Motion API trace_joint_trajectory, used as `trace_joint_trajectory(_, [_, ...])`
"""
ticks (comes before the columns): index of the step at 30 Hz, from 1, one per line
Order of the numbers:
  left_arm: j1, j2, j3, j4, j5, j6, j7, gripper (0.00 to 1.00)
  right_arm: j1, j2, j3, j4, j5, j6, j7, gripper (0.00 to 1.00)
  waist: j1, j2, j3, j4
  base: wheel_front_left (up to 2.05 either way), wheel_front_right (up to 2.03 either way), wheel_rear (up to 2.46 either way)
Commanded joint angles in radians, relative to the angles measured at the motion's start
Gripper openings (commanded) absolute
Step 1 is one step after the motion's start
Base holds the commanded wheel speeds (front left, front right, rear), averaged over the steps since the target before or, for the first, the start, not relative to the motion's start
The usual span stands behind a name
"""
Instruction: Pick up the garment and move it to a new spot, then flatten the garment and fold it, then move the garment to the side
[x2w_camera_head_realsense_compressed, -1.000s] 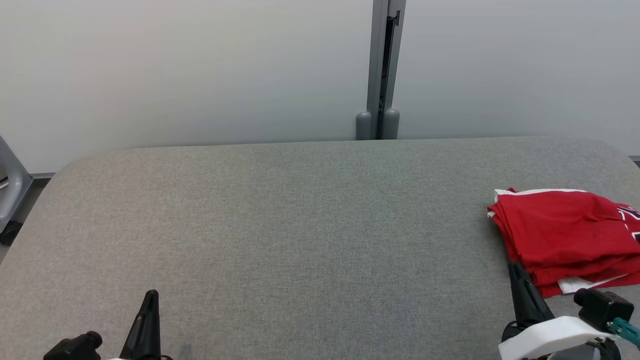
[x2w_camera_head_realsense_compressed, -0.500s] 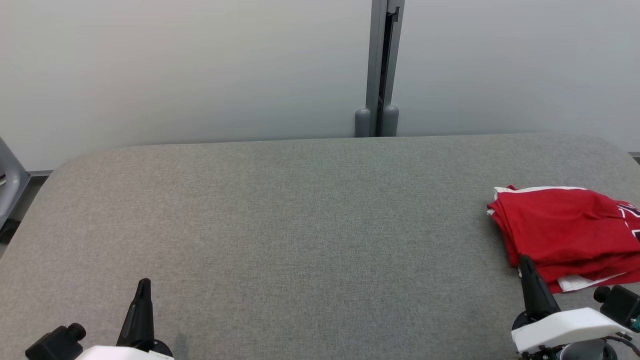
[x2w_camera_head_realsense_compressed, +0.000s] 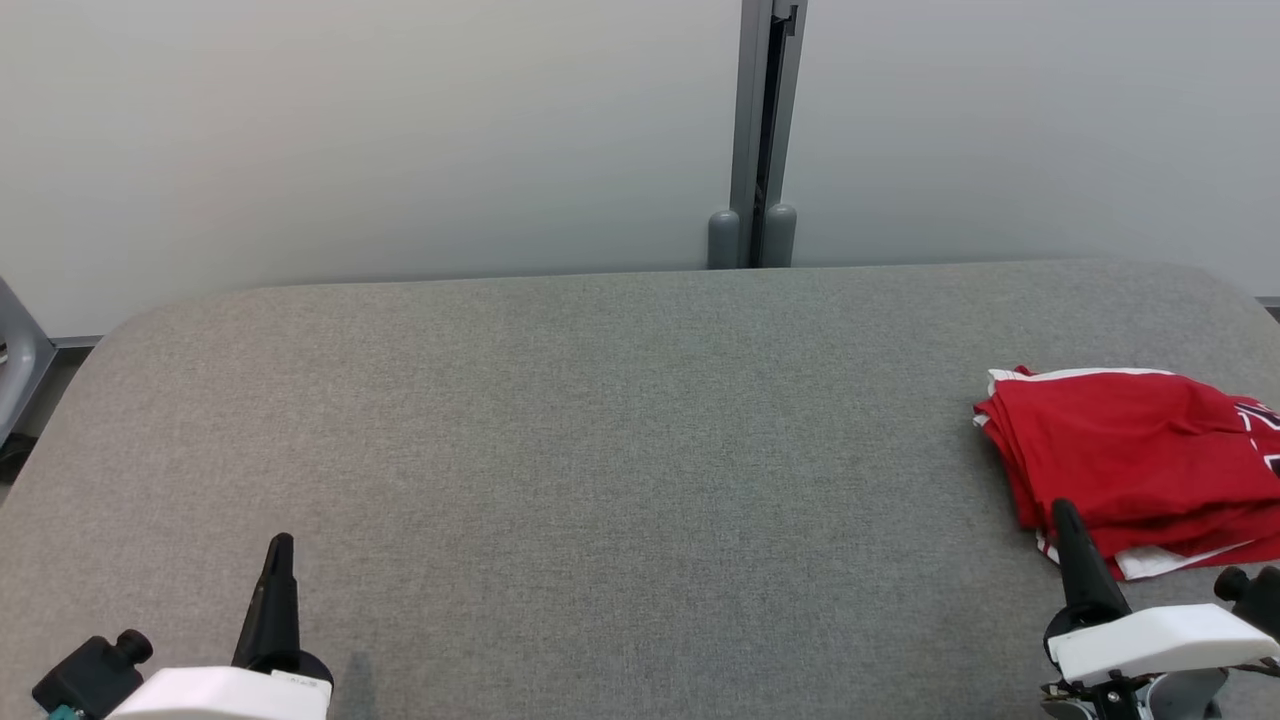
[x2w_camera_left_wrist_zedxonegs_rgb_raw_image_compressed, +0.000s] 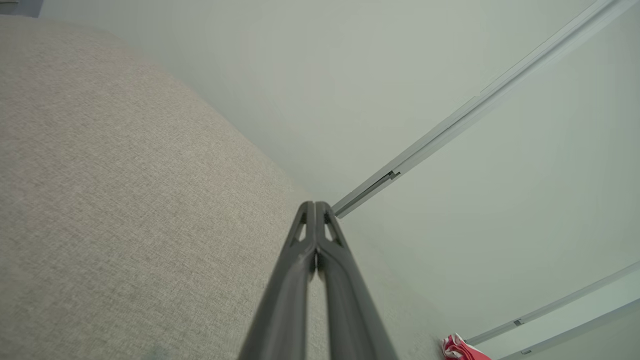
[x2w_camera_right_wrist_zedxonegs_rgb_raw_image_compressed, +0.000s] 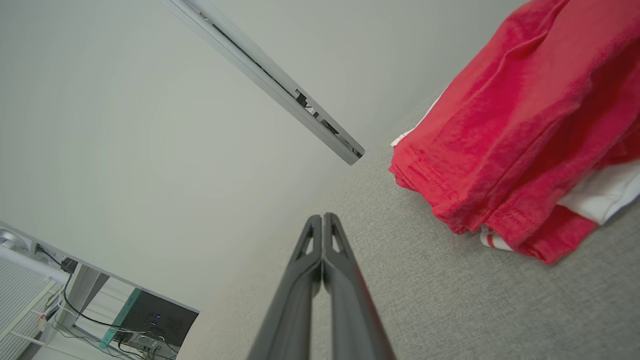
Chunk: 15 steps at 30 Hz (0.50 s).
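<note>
You have the folded red garment with white trim (x2w_camera_head_realsense_compressed: 1130, 455) lying at the right edge of the head view, on the grey fabric-covered worktop (x2w_camera_head_realsense_compressed: 600, 450). Your right pincer (x2w_camera_head_realsense_compressed: 1062, 510) sits at the lower right, near the garment's front corner. Its fingers are pressed together with nothing between them, and the right wrist view shows them clear of the cloth. Your left pincer (x2w_camera_head_realsense_compressed: 280, 545) is at the lower left, well apart from the garment, its fingers likewise together and empty.
</note>
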Motion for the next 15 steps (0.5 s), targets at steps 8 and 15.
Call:
trace_joint_trajectory(8, [-0.047, 0.005, 0.014, -0.015, -0.107, -0.003, 0.03, 0.0, -0.026, -0.003, -0.022, -0.022, 0.111, 0.0, 0.031, 0.0, 0.0, 0.0, 0.005, -0.002, 0.0, 0.0, 0.0])
trace_joint_trajectory(15, [-0.057, 0.003, 0.02, -0.015, -0.181, -0.004, 0.05, 0.0, -0.028, -0.002, -0.034, -0.028, 0.186, 0.0, 0.051, 0.0, 0.0, 0.0, 0.009, -0.003, 0.0, 0.0, 0.0])
